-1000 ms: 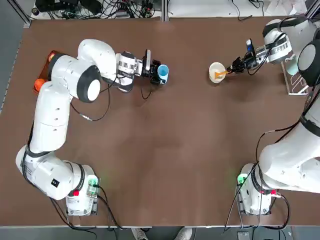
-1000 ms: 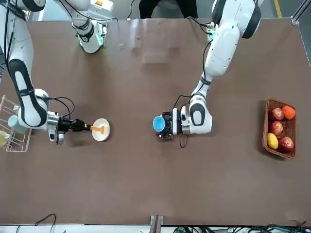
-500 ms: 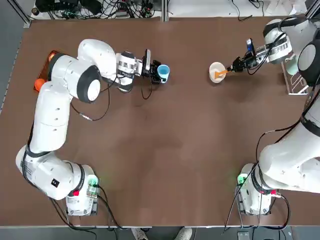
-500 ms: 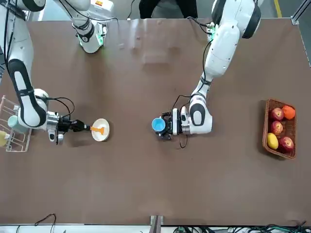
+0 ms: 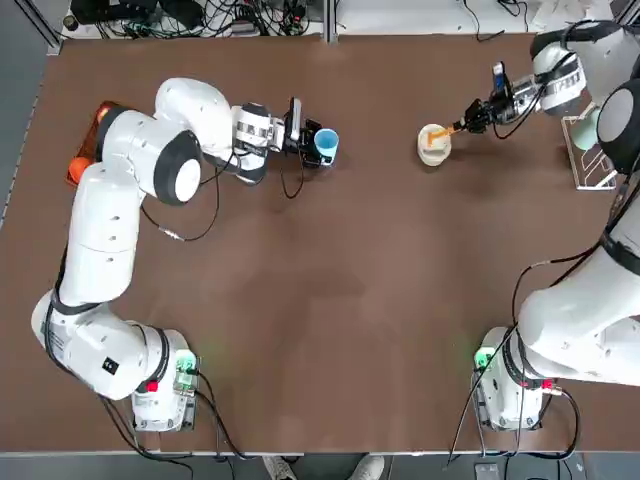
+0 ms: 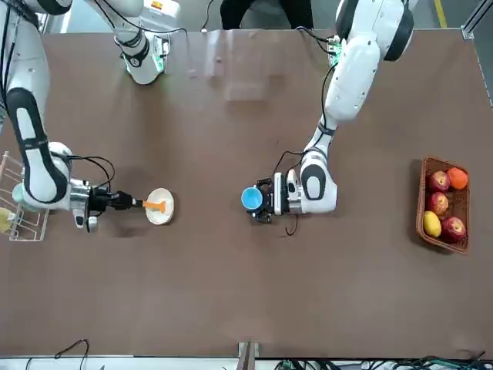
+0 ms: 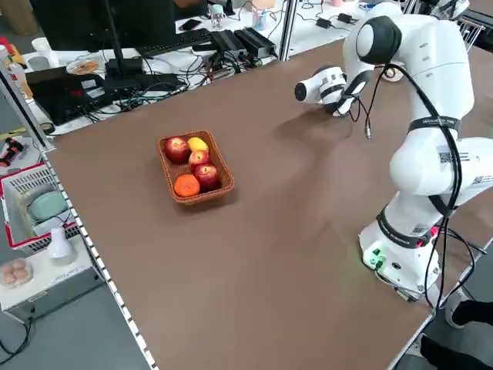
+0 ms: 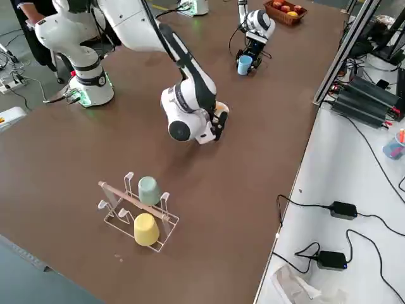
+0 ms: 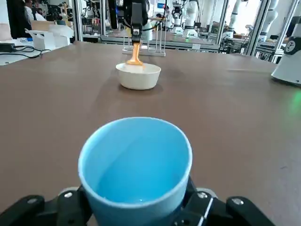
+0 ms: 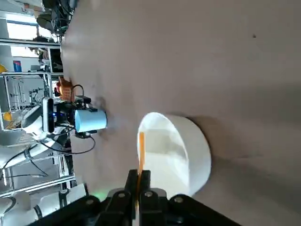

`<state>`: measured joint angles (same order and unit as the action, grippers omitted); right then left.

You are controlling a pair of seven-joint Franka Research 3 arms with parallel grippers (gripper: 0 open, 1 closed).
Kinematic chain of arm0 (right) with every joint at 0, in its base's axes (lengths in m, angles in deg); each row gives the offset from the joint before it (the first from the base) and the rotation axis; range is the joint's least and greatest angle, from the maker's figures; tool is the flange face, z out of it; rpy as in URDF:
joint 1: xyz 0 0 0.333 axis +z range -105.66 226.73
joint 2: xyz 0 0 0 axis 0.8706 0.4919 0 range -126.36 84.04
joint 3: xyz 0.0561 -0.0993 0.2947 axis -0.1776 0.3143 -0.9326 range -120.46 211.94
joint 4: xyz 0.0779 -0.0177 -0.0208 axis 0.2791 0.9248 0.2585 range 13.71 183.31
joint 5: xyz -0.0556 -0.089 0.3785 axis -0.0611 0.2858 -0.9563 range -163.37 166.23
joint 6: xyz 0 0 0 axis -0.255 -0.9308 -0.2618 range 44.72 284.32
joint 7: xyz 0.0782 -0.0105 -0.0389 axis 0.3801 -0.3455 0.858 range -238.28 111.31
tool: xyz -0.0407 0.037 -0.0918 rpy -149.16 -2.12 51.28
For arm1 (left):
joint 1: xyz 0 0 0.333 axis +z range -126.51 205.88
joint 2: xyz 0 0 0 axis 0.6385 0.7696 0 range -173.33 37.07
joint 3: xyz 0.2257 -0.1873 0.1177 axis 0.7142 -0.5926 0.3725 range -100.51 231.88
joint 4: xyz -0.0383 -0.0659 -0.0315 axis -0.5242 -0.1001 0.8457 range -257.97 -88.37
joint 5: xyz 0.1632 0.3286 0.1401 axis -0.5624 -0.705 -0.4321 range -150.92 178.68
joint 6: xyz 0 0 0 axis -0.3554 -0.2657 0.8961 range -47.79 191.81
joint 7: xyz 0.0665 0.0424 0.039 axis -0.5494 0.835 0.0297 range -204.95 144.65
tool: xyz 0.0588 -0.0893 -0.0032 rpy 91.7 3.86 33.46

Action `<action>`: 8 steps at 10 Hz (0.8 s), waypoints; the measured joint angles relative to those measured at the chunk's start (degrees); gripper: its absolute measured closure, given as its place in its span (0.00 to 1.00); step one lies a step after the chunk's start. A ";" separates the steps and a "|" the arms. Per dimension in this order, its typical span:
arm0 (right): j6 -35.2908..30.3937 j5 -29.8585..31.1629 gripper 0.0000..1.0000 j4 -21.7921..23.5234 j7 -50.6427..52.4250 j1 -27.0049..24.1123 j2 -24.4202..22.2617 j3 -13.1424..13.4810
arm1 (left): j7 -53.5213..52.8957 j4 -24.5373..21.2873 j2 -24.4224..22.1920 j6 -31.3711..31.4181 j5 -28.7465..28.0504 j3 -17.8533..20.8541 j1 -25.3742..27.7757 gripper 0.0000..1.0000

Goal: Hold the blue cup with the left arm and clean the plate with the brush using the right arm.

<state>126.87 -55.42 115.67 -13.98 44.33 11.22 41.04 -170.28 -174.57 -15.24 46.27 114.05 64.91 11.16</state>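
The blue cup (image 5: pixel 326 146) stands upright on the table, left of centre. My left gripper (image 5: pixel 308 143) is shut on its sides, and the cup's open mouth (image 9: pixel 135 169) fills the left wrist view. The small white plate (image 5: pixel 434 145) rests to the right of the cup. My right gripper (image 5: pixel 470 120) is shut on the thin handle of the orange brush (image 5: pixel 443 133), whose head rests inside the plate (image 10: pixel 181 150). From the front, the brush (image 6: pixel 154 204) reaches into the plate (image 6: pixel 160 206) from the gripper's side.
A wicker basket of fruit (image 6: pixel 443 203) sits at the table's left edge, behind my left arm. A wire drying rack with two cups (image 8: pixel 140 211) stands at the right edge, close behind my right wrist. Cables run along the far side of the table.
My left gripper closed on the cup, which stayed in place. My right wrist rose a little, keeping the brush head in the plate.
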 joint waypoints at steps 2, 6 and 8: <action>-0.08 6.71 0.96 -2.78 -0.28 1.60 -1.55 -0.13 | 0.00 0.01 0.00 0.00 0.00 0.01 0.00 0.32; 3.03 23.25 0.96 -9.50 -6.59 12.26 -7.84 -0.01 | 0.00 0.07 0.00 -0.01 0.00 0.08 0.07 0.32; 3.06 29.43 0.96 -12.42 -12.73 18.40 -9.53 0.46 | -0.60 0.11 0.00 -0.02 0.00 0.13 0.09 0.32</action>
<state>129.93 -25.99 103.25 -26.71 62.73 1.69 41.50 -170.88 -174.46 -15.24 46.24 114.05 65.04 11.25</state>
